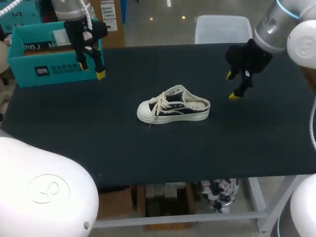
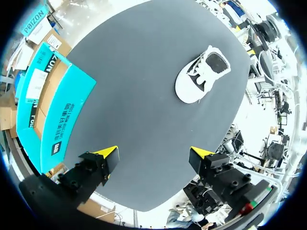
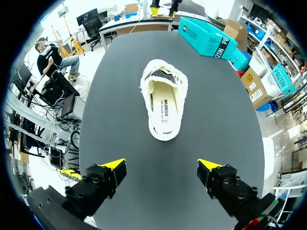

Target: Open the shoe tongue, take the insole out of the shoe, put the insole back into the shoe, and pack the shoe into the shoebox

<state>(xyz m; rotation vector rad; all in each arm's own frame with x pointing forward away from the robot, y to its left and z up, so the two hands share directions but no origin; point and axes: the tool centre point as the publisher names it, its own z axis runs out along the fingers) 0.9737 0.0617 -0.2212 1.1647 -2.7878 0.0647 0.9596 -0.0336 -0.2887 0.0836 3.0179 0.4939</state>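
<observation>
Shoe (image 1: 173,104) stands mid-worktop (image 1: 148,158), insole (image 3: 164,108) seated inside. Shoebox (image 1: 47,59) sits at the far left corner. Left gripper (image 1: 91,70) spread, empty, beside the box. Right gripper (image 1: 231,85) spread, empty, near the heel. Judgement: packing not done; insole steps likely unstarted.

Looks like a robotics lab. Told by a black work table (image 1: 69,133) on a bare metal frame, with a robot's left arm (image 1: 74,12) and right arm (image 1: 274,24) hanging over it. Also by the single shoe (image 1: 174,104) and teal shoebox (image 1: 44,54) set out on top.
</observation>
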